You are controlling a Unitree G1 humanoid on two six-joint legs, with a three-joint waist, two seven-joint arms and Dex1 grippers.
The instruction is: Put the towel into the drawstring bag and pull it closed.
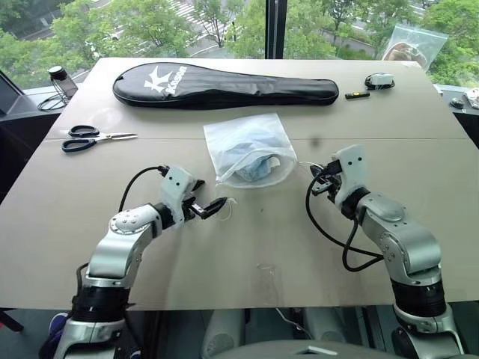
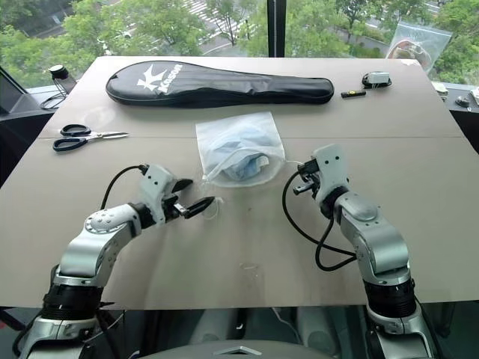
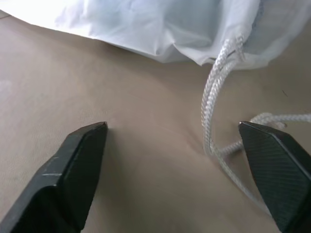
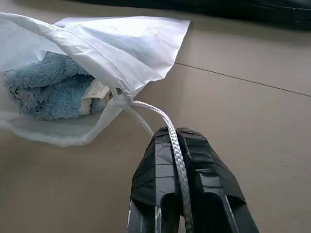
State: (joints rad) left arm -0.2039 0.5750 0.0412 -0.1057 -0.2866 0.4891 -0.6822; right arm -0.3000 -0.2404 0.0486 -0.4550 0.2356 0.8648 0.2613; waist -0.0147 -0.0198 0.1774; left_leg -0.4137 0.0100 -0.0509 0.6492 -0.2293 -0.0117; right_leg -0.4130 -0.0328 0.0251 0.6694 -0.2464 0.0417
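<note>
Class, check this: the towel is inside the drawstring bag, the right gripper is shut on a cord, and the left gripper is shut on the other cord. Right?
Not quite. The left gripper is open, its fingers apart around its cord, as the left wrist view shows. The rest holds: towel inside the drawstring bag, right gripper shut on its cord.

The right gripper [image 4: 174, 145] pinches a white cord [image 4: 160, 119] of the drawstring bag [image 4: 121, 46] (towel [image 4: 48, 87] inside, mouth partly open)

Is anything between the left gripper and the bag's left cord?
Nothing visible. The left gripper is open over bare table, and the cord of the drawstring bag loops between its fingers.
</note>
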